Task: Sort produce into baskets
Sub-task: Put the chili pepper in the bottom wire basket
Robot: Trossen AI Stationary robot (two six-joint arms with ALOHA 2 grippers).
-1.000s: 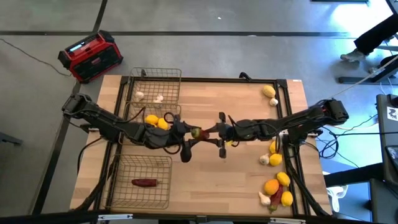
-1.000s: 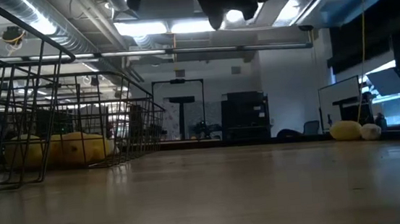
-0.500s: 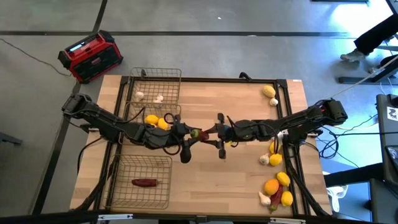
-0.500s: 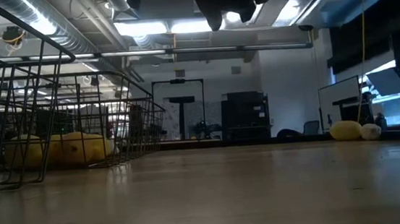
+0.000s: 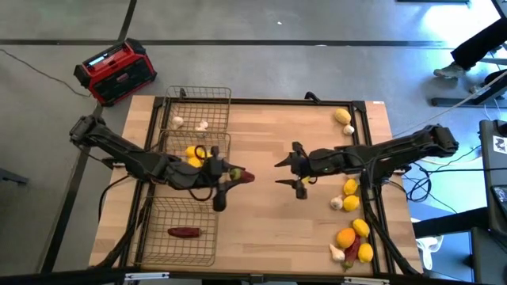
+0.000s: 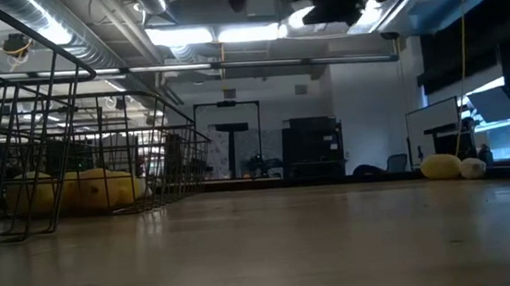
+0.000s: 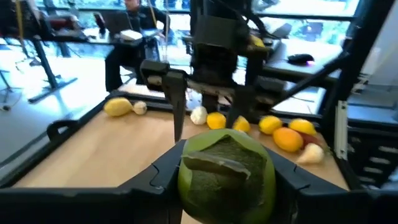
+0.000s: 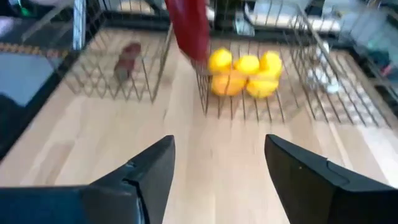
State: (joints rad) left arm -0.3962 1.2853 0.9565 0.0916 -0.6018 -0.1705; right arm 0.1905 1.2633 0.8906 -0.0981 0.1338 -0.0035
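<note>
Just left of centre in the high view, the left gripper (image 5: 227, 176) pinches a light, slippery chili pepper (image 5: 242, 176) by its firmer green stem end, while the right gripper (image 5: 287, 172) stands open and empty.

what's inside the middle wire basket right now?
The middle basket holds several yellow lemons and at least one orange citrus. The left gripper, holding a red chili, overlaps its edge, so the exact count is unclear.
</note>
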